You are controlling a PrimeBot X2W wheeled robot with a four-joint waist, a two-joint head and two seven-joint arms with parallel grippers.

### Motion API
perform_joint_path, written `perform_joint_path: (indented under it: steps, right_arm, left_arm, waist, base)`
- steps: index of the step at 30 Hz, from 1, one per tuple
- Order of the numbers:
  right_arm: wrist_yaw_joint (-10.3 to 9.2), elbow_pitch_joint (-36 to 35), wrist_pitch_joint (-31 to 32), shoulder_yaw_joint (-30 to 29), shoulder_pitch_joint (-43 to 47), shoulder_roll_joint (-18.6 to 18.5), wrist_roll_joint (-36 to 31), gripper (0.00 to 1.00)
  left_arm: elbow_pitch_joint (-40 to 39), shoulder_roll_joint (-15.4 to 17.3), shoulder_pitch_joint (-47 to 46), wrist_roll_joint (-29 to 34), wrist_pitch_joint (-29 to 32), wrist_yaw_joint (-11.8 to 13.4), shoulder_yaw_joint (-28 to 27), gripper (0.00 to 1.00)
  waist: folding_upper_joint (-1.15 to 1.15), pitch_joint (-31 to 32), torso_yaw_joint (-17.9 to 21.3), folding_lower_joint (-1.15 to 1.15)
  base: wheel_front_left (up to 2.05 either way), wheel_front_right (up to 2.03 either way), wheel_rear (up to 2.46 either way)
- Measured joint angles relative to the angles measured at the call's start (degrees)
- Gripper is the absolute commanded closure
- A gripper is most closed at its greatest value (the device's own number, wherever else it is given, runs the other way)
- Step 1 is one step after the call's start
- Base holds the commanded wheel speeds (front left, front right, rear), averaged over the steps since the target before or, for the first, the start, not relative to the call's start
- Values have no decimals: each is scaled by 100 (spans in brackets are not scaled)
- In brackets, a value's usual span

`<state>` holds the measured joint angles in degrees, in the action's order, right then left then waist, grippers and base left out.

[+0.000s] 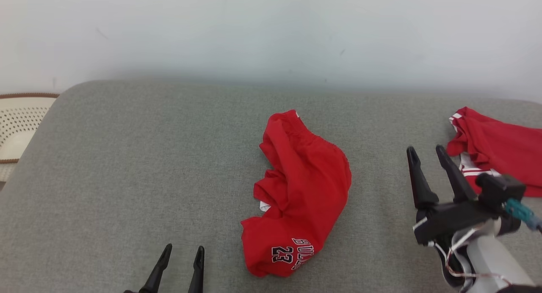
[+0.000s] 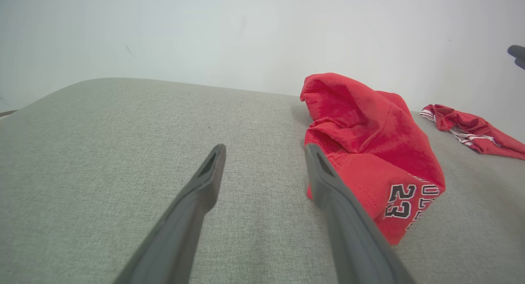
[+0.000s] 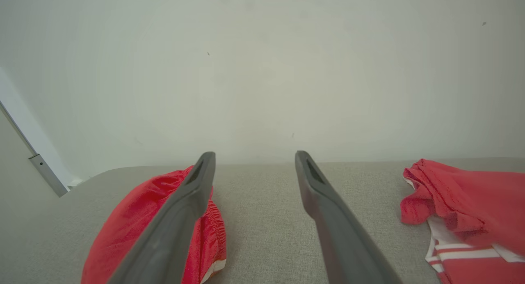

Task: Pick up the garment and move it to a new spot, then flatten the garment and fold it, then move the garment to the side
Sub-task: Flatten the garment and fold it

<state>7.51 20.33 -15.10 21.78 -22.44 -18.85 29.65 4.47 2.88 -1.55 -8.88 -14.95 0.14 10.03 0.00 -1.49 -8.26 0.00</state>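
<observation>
So, a woven basket (image 1: 17, 128) is sitting far left of the red shorts (image 1: 302, 191), past the edge of the grey cushion (image 1: 127, 157). Left gripper (image 1: 184, 247) is hovering low, left of the shorts, fingers spread, pinching nothing. Shorts are lying crumpled mid-cushion, "23" print showing, not flattened. Right gripper (image 1: 425, 149) is hanging right of the shorts, fingers spread, empty. Further right of the shorts a second red garment (image 1: 499, 153) is lying bunched, possibly a jersey, partly cut off. Task is looking barely begun: pickup, flattening, folding and side move are all remaining.
</observation>
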Motion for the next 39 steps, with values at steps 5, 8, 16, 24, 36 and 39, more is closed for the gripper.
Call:
perform_joint_path:
  steps: [5,8,16,24,36,39]
  right_arm:
    - [0,-360,1,-416,610,224,-203,0]
    - [0,-566,63,-589,923,388,-309,0]
    - [0,-1043,322,-817,1260,627,-606,0]
    - [0,-1255,452,-890,1312,706,-699,0]
    - [0,-1321,501,-907,1302,746,-742,0]
    - [0,-1329,493,-968,1308,751,-744,0]
  left_arm:
    - [-3,0,17,54,0,-55,108,0]
    - [4,0,21,87,0,-81,214,0]
    - [96,0,-21,192,0,-213,604,0]
    - [447,-2,-312,411,0,-409,1137,0]
    - [1100,90,-806,639,0,-250,1071,0]
    - [1051,121,-807,568,0,-132,875,0]
  waist:
    - [0,99,84,0]
    - [0,124,132,0]
    - [0,82,296,0]
    - [0,0,487,0]
    - [0,-153,787,0]
    - [0,-193,850,0]
  base:
    - [0,0,0]
    - [0,0,0]
    - [0,0,0]
    - [0,0,0]
    - [0,0,0]
    - [0,0,0]
